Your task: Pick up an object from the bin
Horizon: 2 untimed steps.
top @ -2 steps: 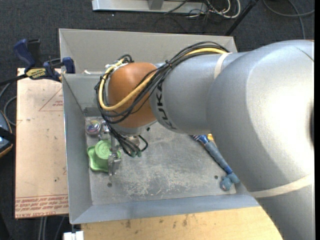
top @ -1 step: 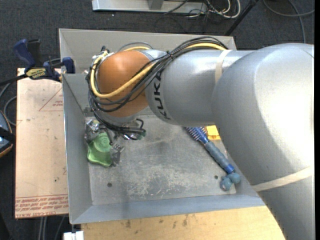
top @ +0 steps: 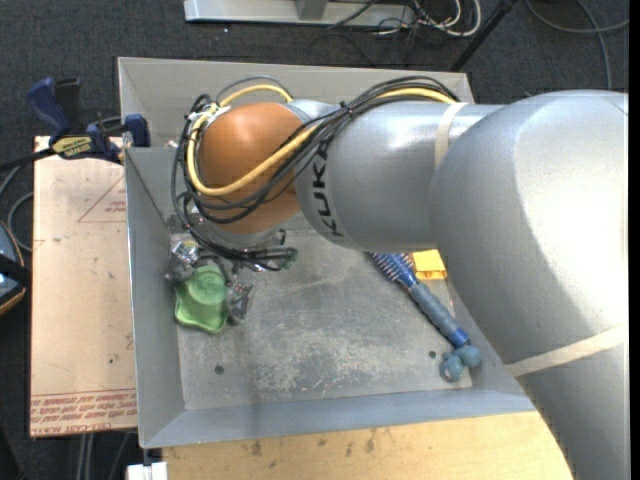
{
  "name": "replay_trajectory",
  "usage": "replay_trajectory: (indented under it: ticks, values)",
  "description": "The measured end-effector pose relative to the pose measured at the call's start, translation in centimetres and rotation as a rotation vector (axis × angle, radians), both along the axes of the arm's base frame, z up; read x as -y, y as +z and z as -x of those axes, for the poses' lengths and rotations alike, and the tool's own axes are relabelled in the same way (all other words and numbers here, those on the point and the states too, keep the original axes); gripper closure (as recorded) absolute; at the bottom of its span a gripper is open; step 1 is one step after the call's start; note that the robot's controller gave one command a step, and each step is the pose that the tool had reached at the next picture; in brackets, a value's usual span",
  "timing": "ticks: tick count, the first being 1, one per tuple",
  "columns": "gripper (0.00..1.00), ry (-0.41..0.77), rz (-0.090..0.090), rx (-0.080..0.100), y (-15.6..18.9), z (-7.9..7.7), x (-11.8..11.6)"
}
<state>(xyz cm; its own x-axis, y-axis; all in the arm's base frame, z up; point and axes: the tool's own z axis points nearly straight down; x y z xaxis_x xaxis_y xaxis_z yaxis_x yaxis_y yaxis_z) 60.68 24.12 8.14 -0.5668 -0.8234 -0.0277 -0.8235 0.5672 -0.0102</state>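
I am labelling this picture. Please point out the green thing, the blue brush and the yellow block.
green thing (top: 203,306), camera view, on its flat lower part
blue brush (top: 432,311), camera view, on the middle of its handle
yellow block (top: 428,263), camera view, on its top face

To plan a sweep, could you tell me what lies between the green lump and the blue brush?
Bare bin floor, as the camera view shows.

You see a pale green thing (top: 203,303), a blue brush (top: 425,303) with a lighter blue end, and a yellow block (top: 430,262) in the scuffed grey bin (top: 330,368). The silver arm (top: 480,188) wears an orange cover (top: 250,153) with yellow and black cables (top: 225,183).
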Motion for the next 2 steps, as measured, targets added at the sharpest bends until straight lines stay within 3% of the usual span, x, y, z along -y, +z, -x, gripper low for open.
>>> replay_trajectory:
  ticks: [1, 2]
  values:
    - [1.00, 0.000, -0.003, 0.002, 0.1, 0.0, -0.1]
    - [1.00, 0.361, 0.018, -0.012, 13.6, 2.6, 0.3]
